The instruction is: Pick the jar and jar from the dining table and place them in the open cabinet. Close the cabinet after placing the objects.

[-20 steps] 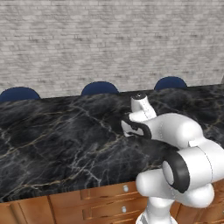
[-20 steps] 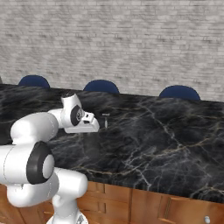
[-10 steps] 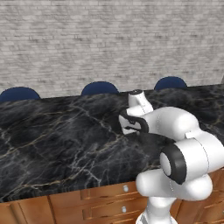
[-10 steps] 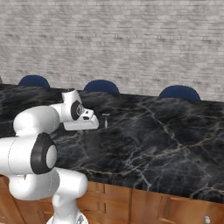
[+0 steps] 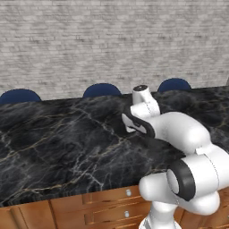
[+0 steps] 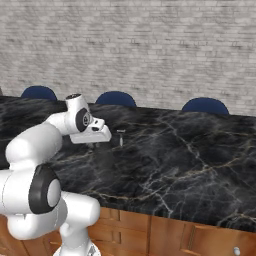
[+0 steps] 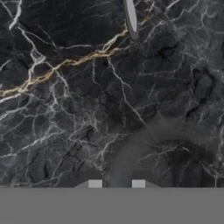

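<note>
A grey brick wall [image 5: 112,44] is seen across the back of the scene. Below it the long black marble tabletop [image 5: 53,147] of the dining table is spread from side to side, veined in white and gold. Under its near edge a row of orange-brown wooden drawers [image 5: 103,205] is fitted. All are pushed in, so what is kept in them is hidden. Three blue chair backs [image 6: 206,104] are lined up along the far edge.

The white arm [image 5: 179,129] is bent forward over the near half of the tabletop, and the hand [image 7: 116,185] is held low above the marble, pointed downward. In the hand view the two fingertips [image 7: 95,184] are drawn near each other with a narrow gap left between them. Only bare marble and a soft shadow are seen in that gap, so nothing is judged to be grasped. Whether the hand is fully clenched cannot be told.

A small slim grey thing [image 7: 131,19] is found on the tabletop just beyond the hand, its long axis running away from the fingertips. It is too small to be named, and it is not taken for a jar.

Which way the jars lie from the hand cannot be told, so the direction of the next reach cannot be judged. The task is judged to be at an early picking step.
</note>
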Available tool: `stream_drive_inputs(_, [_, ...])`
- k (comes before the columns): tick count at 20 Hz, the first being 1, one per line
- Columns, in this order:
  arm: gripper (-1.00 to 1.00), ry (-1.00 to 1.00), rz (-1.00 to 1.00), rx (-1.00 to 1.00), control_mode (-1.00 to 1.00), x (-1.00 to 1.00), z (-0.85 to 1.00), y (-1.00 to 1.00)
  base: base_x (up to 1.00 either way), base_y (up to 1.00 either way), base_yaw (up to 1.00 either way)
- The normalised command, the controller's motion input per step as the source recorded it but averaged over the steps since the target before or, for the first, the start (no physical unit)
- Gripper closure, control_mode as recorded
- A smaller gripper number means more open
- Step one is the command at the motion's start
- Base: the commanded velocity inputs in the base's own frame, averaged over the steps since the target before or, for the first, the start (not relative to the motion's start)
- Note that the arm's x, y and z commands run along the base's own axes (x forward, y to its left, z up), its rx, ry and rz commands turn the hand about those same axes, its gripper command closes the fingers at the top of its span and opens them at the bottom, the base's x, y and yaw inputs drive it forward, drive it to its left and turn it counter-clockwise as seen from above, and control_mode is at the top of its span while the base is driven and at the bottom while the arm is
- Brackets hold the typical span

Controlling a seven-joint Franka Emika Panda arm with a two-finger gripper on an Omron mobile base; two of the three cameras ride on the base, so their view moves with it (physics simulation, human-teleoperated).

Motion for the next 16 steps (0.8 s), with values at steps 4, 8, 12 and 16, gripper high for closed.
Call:
stream_drive_inputs(4, [1.0,-0.08,-0.08,-0.06,-1.0,-0.29,0.7,-0.02,0.0,0.0,0.0])
stream_drive_inputs(8, [1.0,-0.1,-0.08,-0.07,-1.0,-0.42,0.69,-0.05,0.0,0.0,0.0])
stream_drive_inputs(12, [1.0,-0.04,-0.08,-0.03,-1.0,-0.41,0.58,-0.12,0.0,0.0,0.0])
stream_drive_inputs(16, [1.0,-0.01,-0.08,0.0,-1.0,-0.45,0.53,-0.16,0.0,0.0,0.0])
